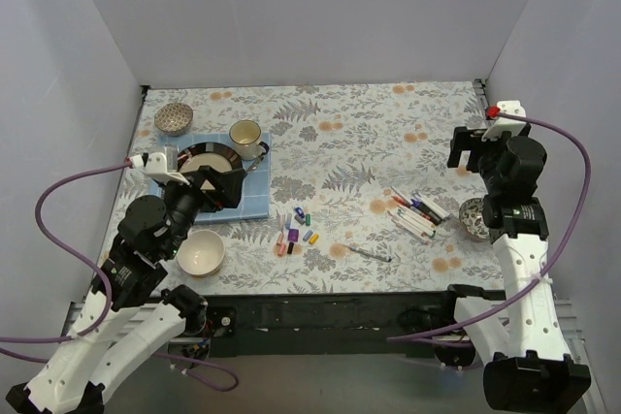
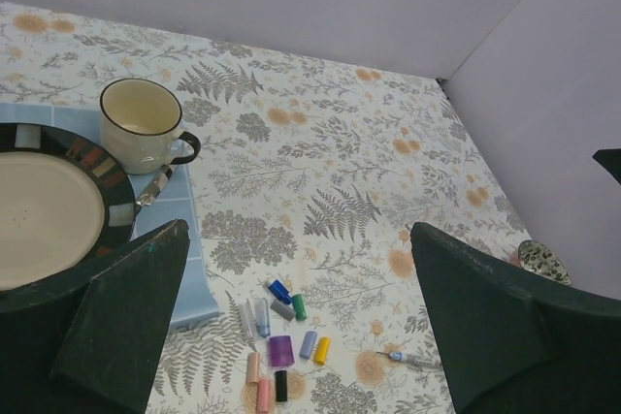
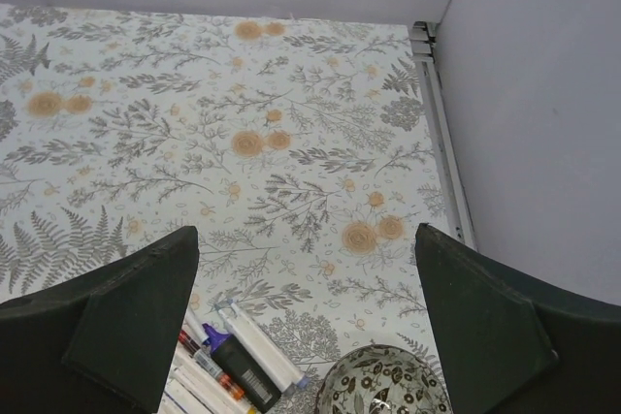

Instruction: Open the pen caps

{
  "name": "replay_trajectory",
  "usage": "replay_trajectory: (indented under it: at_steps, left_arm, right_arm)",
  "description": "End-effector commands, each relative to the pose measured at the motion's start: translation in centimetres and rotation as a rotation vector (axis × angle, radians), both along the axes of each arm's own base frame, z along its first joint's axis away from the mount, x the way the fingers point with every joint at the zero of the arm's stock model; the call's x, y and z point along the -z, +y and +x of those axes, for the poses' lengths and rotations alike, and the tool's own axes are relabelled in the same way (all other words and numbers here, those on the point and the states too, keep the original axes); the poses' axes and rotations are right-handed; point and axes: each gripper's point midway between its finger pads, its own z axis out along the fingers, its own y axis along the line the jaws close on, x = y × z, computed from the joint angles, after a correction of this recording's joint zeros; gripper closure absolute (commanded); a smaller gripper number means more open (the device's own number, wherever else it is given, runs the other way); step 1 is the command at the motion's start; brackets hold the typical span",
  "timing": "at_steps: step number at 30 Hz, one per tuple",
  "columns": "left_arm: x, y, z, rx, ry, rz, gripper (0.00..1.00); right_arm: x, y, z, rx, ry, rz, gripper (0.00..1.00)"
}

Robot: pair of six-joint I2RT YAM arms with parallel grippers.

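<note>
Several loose pen caps [image 1: 296, 230] in pink, purple, black, blue, green, grey and yellow lie in a cluster at the table's centre front. In the left wrist view the pen caps [image 2: 281, 341] lie below my left gripper [image 2: 299, 232], which is open and holds nothing. A pile of white-barrelled pens [image 1: 417, 213] lies to the right, and one thin pen [image 1: 370, 255] lies alone nearer the front. My left gripper [image 1: 221, 188] hovers over the plate's near edge. My right gripper [image 1: 470, 149] is raised at the far right, open and bare, with the pens [image 3: 233, 361] below its left finger.
A blue mat [image 1: 254, 205] at the left carries a dark-rimmed plate [image 1: 207, 163] and a cream mug [image 1: 245, 137]. A white bowl [image 1: 201, 252] sits at the front left and a patterned bowl [image 1: 175, 118] at the back left. Another patterned bowl [image 1: 473, 217] stands beside the right arm.
</note>
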Motion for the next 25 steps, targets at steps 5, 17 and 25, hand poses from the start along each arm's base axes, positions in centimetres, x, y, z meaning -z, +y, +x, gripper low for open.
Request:
replay_trajectory:
  at_steps: [5,17,25]
  left_arm:
    - [-0.2,0.9,-0.2,-0.025,0.014,0.046,0.02]
    - [0.5,0.9,-0.1,-0.031,0.028,0.06,0.02]
    - [1.0,0.9,0.0,-0.032,0.033,0.064,0.02]
  right_arm:
    - [-4.9,-2.2,-2.0,0.142,-0.108,0.005,0.02]
    - [-4.6,-1.3,-1.9,0.088,-0.103,0.009,0.02]
    - [-3.9,-1.2,-1.7,0.077,-0.111,-0.005,0.02]
